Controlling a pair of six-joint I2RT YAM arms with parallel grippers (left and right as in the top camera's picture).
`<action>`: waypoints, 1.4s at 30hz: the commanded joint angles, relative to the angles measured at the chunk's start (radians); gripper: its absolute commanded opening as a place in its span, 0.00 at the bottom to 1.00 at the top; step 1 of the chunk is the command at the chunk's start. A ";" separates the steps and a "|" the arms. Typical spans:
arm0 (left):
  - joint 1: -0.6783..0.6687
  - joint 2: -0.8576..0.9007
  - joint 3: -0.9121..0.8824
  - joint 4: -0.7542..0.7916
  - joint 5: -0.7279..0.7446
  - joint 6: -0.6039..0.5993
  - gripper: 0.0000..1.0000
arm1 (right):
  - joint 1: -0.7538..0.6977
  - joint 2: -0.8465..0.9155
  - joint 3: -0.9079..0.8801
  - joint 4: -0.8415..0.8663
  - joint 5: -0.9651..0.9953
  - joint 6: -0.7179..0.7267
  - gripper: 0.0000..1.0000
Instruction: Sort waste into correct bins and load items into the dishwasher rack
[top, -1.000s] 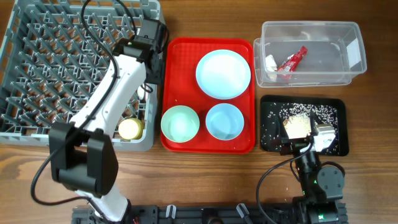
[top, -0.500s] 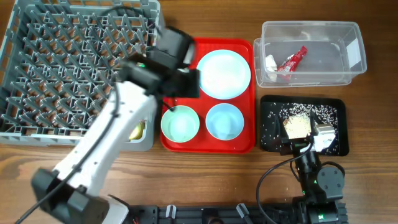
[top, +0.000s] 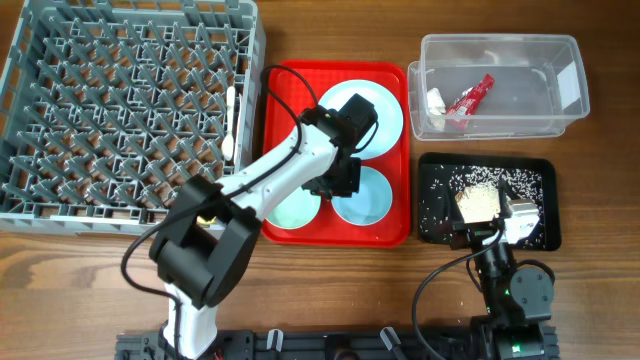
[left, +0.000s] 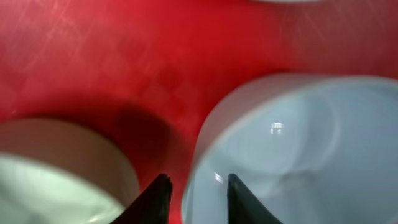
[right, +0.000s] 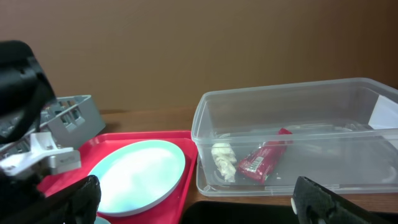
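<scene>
Brown wood makes up the bench (top: 90, 270). From above, the big grey rack (top: 130, 110) sits at the back left, with a white spoon (top: 231, 125) lying in it by its right wall. Next to it is the red tray (top: 280, 100). It holds the pale blue plate (top: 388, 115), the pale green bowl (top: 290, 212) and the pale blue bowl (top: 372, 200). The left pincer (top: 335, 180) hangs over the left edge of the blue bowl. At the back right, the clear tub (top: 500, 85) holds the red wrapper (top: 470, 97) and the white napkin (top: 437, 100). The black tray (top: 487, 165) in front of it has crumbs (top: 495, 180) in it.

From the left wrist, the left pincer (left: 198, 199) is spread a little. The blue bowl's (left: 298, 149) rim sits in the gap. The green bowl (left: 56, 180) is just beside it.

From the right wrist, the right pincer (right: 199, 208) is spread wide and holds nothing. It faces the tub (right: 298, 106), with the wrapper (right: 264, 158) and napkin (right: 224, 160) inside.
</scene>
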 joint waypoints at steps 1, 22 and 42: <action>-0.001 0.035 -0.003 0.028 0.001 -0.004 0.15 | -0.004 -0.005 -0.002 0.004 -0.015 0.007 1.00; 0.147 -0.193 0.264 -0.424 -1.121 0.000 0.04 | -0.004 -0.005 -0.002 0.004 -0.015 0.007 1.00; 0.370 0.046 0.160 -0.171 -1.339 -0.026 0.04 | -0.004 -0.005 -0.002 0.004 -0.015 0.007 1.00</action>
